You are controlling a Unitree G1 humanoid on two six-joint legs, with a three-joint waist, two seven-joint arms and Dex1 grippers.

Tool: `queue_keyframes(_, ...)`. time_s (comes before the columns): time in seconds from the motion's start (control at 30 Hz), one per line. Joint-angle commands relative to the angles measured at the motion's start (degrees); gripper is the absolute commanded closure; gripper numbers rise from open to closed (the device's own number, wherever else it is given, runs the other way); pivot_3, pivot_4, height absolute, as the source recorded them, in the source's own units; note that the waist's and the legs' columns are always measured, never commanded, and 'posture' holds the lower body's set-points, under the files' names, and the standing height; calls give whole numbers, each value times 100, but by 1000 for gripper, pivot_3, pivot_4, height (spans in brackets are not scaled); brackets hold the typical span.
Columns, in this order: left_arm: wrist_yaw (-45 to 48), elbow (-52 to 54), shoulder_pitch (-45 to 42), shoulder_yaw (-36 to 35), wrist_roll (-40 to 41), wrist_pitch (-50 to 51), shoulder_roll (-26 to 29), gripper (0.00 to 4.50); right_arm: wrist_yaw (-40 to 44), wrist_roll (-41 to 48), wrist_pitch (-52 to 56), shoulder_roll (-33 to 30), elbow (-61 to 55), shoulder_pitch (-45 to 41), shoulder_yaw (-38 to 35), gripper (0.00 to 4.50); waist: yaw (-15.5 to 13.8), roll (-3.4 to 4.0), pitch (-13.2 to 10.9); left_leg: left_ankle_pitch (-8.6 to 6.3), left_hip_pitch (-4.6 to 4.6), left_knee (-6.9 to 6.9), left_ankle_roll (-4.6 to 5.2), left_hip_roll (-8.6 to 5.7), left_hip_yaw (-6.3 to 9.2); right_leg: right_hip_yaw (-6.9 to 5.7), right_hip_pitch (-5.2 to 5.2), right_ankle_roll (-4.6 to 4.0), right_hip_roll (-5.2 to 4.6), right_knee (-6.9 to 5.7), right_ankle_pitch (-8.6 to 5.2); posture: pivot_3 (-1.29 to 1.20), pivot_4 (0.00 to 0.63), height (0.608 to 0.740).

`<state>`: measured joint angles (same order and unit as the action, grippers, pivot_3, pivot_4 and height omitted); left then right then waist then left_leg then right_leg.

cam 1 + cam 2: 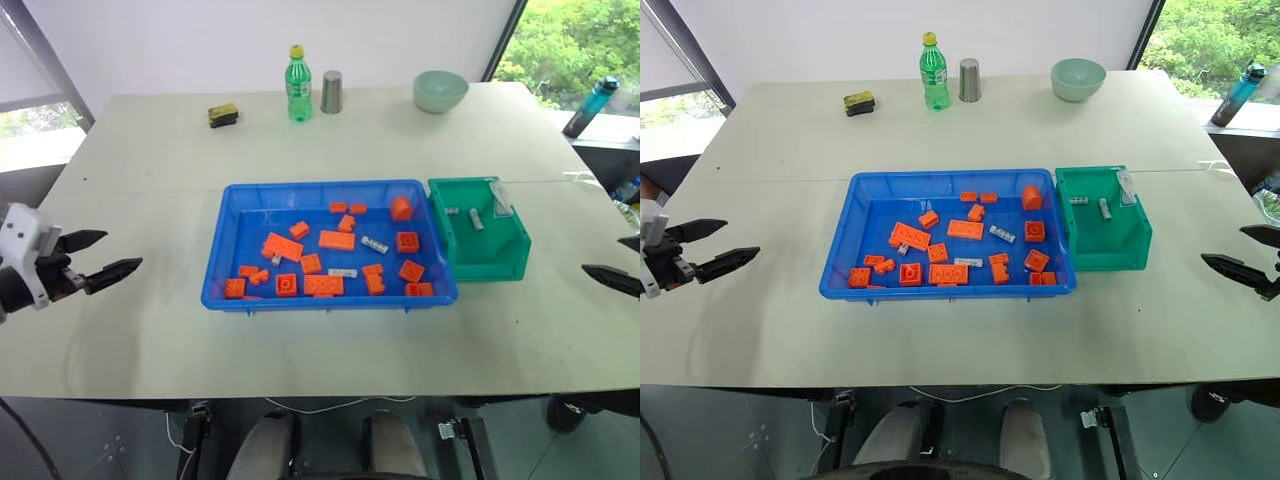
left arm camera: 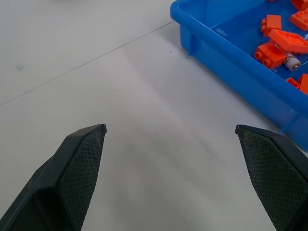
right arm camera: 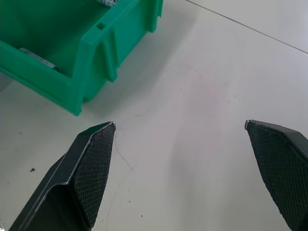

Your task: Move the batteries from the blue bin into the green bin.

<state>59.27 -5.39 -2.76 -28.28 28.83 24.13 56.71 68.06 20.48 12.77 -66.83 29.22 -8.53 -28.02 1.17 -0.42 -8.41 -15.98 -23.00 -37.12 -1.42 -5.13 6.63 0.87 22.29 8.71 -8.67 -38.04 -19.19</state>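
I work from the big to the small, and I place everything by the blue bin.

The table is wide and pale. The blue bin sits in the middle of it. The green bin stands right against the blue bin's right side.

My left gripper hangs over bare table, well off to the left of the blue bin. Its two black fingers are spread wide and hold nothing. My right gripper hangs to the right, past the green bin, also spread wide and empty.

Inside the blue bin lie many orange bricks. Between them I see the batteries, small and silver. One lies near the middle, one lies closer to the near wall, and one small one hides beside the bricks on the left. Some batteries already lie in the green bin.

I think the next job is picking one more battery. To do it well, I should come straight down over it, with a finger on each long side, and not bump the bricks.

The blue bin's walls are low, so I must lift over the rim. Both sides of the table have lots of open room for swinging my arms.
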Motion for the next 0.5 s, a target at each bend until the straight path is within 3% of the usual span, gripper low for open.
queue_keyframes(0.03, 6, 227, 8, -307, 93, 65, 128, 0, -10, -28, -97, -85, -56, -188, 27, 56, 0, 0, 0, 0, 0, 0, 0, 0, 0, 0, 0, 0, 0, 0, 0, 0, 150, 727)
queue_keyframes(0.5, -110, 643, 125, -364, 152, 436, 51, 0, -92, -107, -139, -23, 218, -459, 157, 56, -4, 2, -1, 0, -3, 0, 0, 0, 0, 0, 2, 0, -2, 0, 0, 0, 150, 727)
